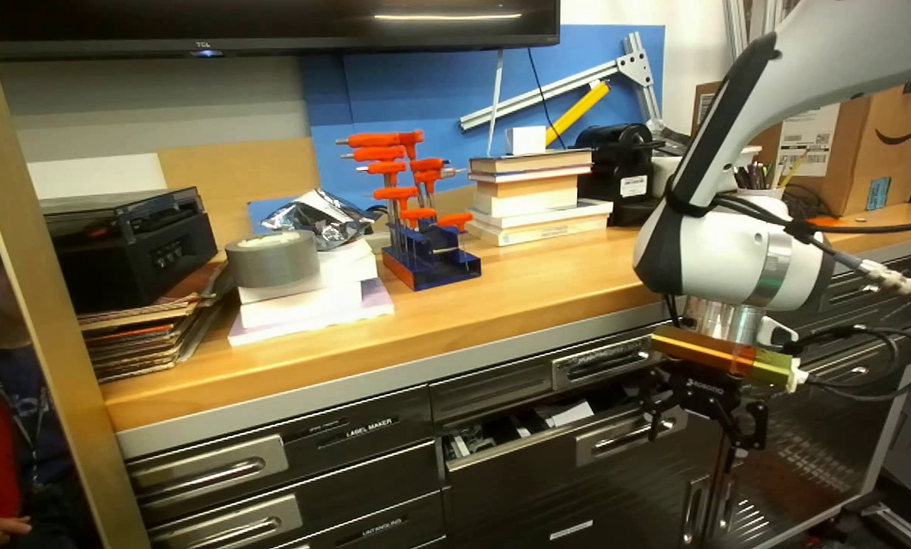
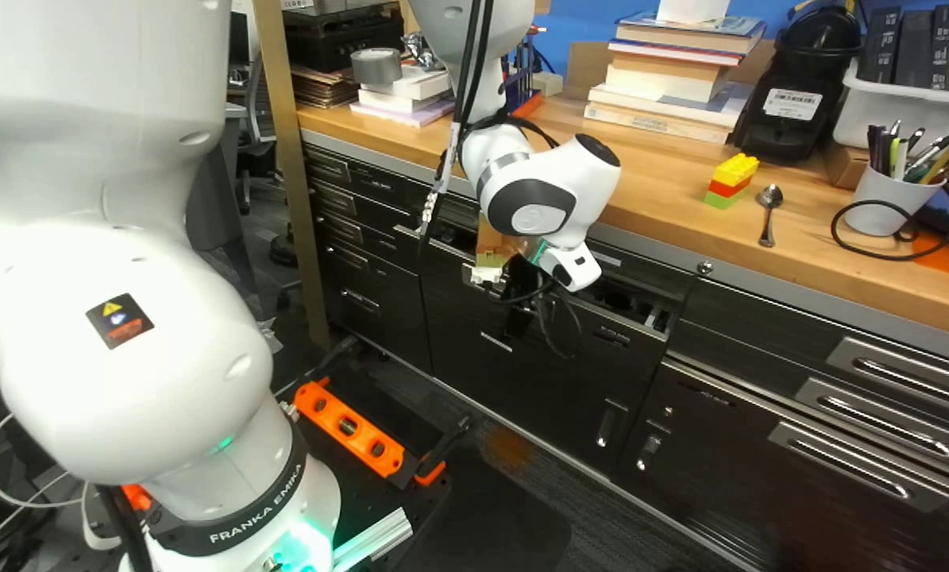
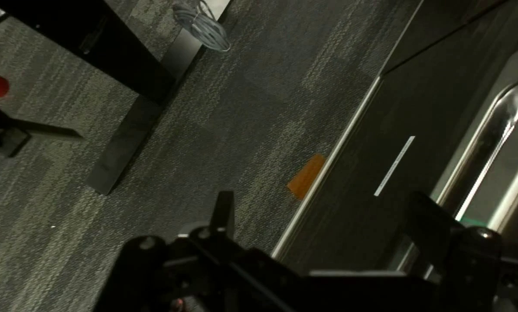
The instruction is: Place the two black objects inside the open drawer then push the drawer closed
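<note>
The wide drawer (image 1: pixel 524 473) stands partly pulled out beneath the counter, with white pieces (image 1: pixel 572 414) and dark items inside. Its right end (image 2: pixel 633 326) also shows pulled out in an exterior view. I cannot make out the two black objects as separate things in any view. My gripper (image 1: pixel 704 438) points down just in front of the drawer by its bar handle (image 1: pixel 629 436). In the wrist view the gripper (image 3: pixel 322 208) is spread wide, nothing between its fingers, above the floor and a dark cabinet front (image 3: pixel 371 143).
Counter (image 1: pixel 333 347) above the drawer carries a tool stand (image 1: pixel 432 259) with orange handles, a stack of books (image 1: pixel 531 202) and a tape roll (image 1: pixel 272 259). Toy bricks (image 2: pixel 731 181), a spoon (image 2: pixel 768 210) and a pen cup (image 2: pixel 883 199) stand further along. An orange piece (image 3: pixel 307 177) lies on the carpet.
</note>
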`<state>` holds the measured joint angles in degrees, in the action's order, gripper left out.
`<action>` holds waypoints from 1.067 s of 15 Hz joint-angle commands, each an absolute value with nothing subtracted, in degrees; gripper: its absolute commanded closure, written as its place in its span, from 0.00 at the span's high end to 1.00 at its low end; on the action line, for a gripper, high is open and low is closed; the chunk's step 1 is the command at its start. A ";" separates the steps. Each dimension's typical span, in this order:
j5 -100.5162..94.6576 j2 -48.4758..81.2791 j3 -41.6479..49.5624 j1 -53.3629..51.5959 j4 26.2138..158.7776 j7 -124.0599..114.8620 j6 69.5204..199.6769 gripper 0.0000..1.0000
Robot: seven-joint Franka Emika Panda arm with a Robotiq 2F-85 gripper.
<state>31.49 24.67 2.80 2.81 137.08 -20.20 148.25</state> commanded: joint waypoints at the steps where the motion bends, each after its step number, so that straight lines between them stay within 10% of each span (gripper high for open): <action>1: 40.22 30.02 -3.67 6.54 131.96 -12.55 152.24 1.00; 16: 49.55 21.97 -1.16 8.11 139.76 3.65 152.30 1.00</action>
